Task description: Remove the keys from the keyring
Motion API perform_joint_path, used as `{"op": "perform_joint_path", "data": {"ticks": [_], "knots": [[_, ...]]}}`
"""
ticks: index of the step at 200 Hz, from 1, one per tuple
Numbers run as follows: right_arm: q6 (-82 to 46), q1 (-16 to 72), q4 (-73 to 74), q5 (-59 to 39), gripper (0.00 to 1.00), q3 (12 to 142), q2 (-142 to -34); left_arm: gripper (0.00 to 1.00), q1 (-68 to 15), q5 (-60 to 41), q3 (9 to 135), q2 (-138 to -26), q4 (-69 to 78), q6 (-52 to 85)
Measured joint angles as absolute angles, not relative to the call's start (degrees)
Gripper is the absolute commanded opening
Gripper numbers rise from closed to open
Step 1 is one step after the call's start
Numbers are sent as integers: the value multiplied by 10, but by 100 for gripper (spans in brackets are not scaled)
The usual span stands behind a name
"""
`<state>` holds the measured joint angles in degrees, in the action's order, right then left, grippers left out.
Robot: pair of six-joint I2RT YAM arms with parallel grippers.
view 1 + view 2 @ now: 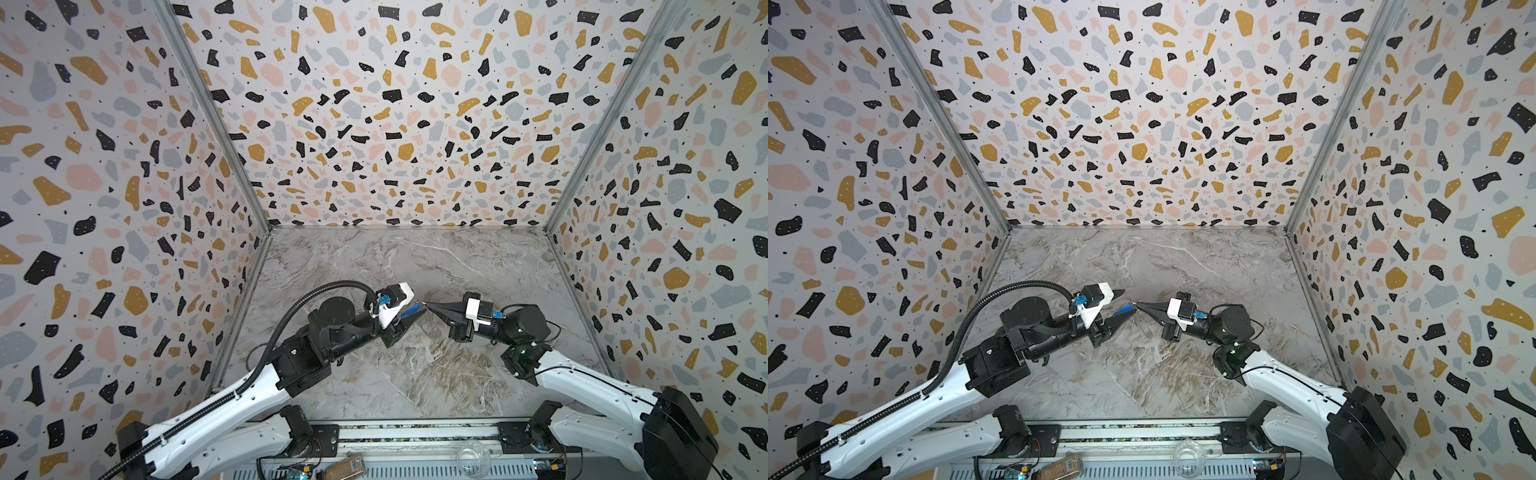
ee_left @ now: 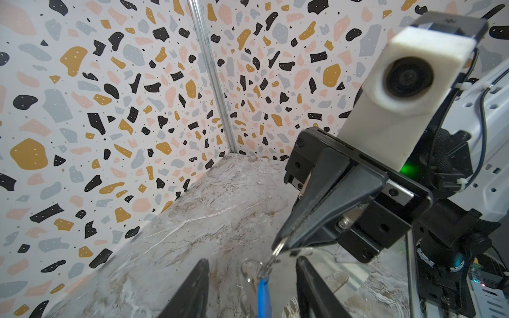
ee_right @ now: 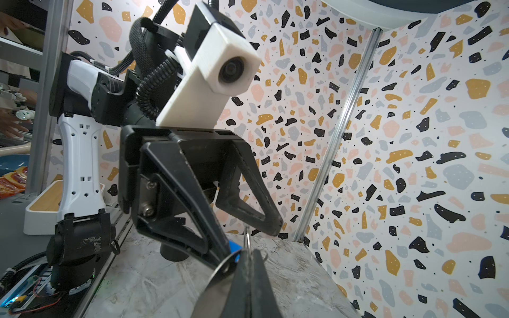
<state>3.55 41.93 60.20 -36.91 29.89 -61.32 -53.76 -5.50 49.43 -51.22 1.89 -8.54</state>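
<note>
Above the middle of the marble table, my right gripper [image 1: 428,306] [image 3: 249,256] is shut on a small metal ring link [image 2: 278,246] of the keyring. The keyring's pale strap loop [image 3: 214,286] [image 2: 316,249] hangs under it. From the links dangles a key, marked by its blue oblong tag [image 2: 263,297] [image 1: 411,309] [image 1: 1125,309]. My left gripper [image 2: 252,260] [image 1: 1127,302] faces the right one tip to tip. It is open, and the blue tag hangs between its fingers [image 2: 192,291] with a gap on each side. The key's metal blade is hard to make out.
Terrazzo-patterned walls [image 1: 124,208] close in the marble table [image 1: 374,270] at the back and on both sides. On the front rail stand a clear round glass object [image 1: 473,457] and a brown packet [image 1: 345,465], below both arms.
</note>
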Motion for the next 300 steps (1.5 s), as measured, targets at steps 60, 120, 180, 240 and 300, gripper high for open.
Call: {"op": "perform_joint_path", "data": {"ticks": [60,120,180,240,300], "knots": [[44,420,602,-363,0,293,-613,53,-542,-37,494,-506,12,-88],[46,420,601,-363,0,293,-611,53,-542,-22,493,-492,0,-93],[42,420,604,-366,0,293,-611,53,-542,-9,476,-481,-4,-93],[25,420,627,-376,0,293,-611,53,-545,-9,467,-484,4,-78],[-9,410,653,-405,0,293,-623,44,-554,8,466,-485,24,-75]]}}
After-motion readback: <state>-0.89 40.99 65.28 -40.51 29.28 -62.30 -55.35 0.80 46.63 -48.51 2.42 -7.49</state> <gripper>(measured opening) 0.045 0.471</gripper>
